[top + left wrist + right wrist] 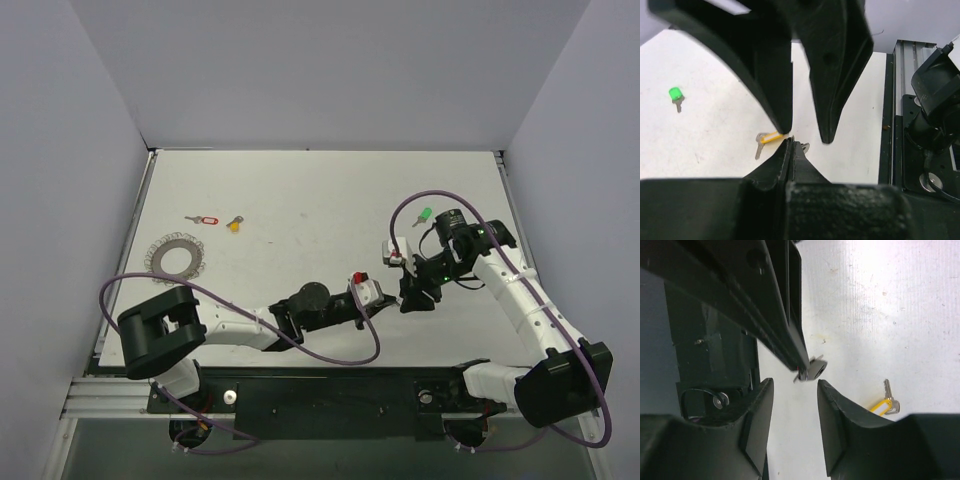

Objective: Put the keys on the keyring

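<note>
Currently the left gripper [803, 371] has its jaws pinched tight on a dark-headed key [816, 369], at roughly 4 o'clock over the tabletop [320, 190]. Facing it, the right gripper [795, 385] has its jaws partly apart, gripping nothing, with the held key just past their tips. A yellow key [769, 137] lies flat below both. The keyring [178, 255] sits at 9 o'clock, the red key [203, 219] and orange-yellow key [234, 224] at 10, and the green key [422, 216] at 2.
</note>
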You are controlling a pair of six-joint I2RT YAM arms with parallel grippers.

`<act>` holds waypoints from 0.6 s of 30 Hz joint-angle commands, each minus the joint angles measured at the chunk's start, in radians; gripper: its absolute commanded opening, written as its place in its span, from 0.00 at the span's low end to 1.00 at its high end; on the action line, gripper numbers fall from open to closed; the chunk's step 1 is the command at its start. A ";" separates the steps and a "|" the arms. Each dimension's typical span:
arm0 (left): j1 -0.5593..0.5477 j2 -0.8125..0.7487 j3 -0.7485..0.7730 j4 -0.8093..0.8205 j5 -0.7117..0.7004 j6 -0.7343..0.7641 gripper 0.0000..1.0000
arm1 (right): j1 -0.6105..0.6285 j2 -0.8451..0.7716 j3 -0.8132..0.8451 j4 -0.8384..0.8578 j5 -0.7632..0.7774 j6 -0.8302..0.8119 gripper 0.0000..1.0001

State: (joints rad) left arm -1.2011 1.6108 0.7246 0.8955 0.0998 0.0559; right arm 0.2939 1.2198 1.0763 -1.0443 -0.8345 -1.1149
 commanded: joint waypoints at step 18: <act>0.037 -0.061 -0.237 0.632 -0.074 -0.301 0.00 | -0.087 -0.020 -0.056 -0.043 -0.327 -0.344 0.33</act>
State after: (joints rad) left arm -1.1652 1.5639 0.4904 1.2636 -0.0067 -0.2199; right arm 0.1738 1.1564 0.9691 -1.0500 -1.0901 -1.3891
